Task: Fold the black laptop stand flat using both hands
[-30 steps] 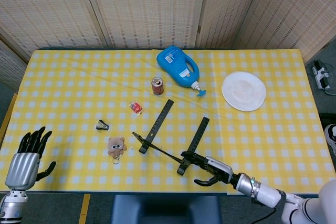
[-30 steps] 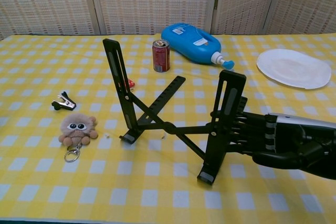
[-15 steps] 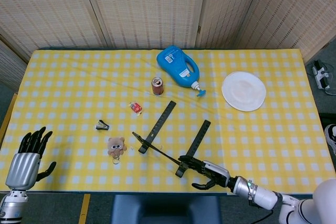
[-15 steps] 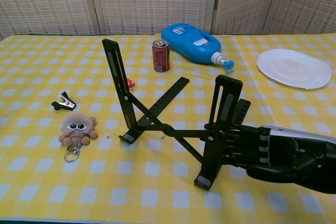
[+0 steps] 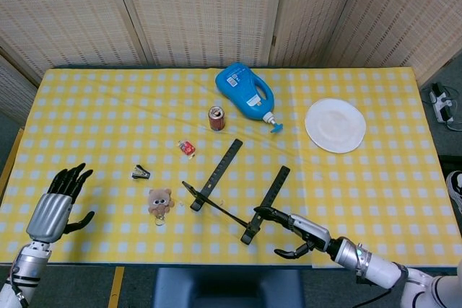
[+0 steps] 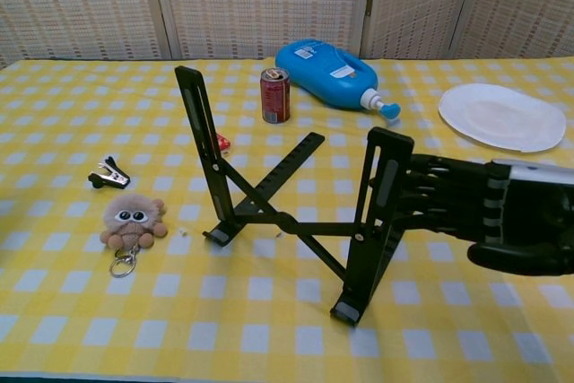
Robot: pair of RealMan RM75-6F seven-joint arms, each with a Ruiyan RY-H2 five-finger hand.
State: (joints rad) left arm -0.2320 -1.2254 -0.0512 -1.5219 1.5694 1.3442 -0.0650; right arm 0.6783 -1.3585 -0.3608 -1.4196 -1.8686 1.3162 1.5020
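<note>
At stand right upright, right hand fingers extended, touching

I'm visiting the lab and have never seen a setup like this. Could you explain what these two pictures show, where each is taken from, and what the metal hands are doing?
Both pictures come from the robot's own cameras: the head view looks down on the table, the chest view looks across it from low in front. The robot has two arms ending in human-like hands.

On the yellow checked tablecloth stands an unfolded black laptop stand. Around it lie a blue detergent bottle, a red can, a white plate, a small plush keychain toy and a small black clip.

The right hand reaches to the stand's right upright, fingers at it; whether it grips is unclear. The left hand hovers open at the table's near left edge, holding nothing.
</note>
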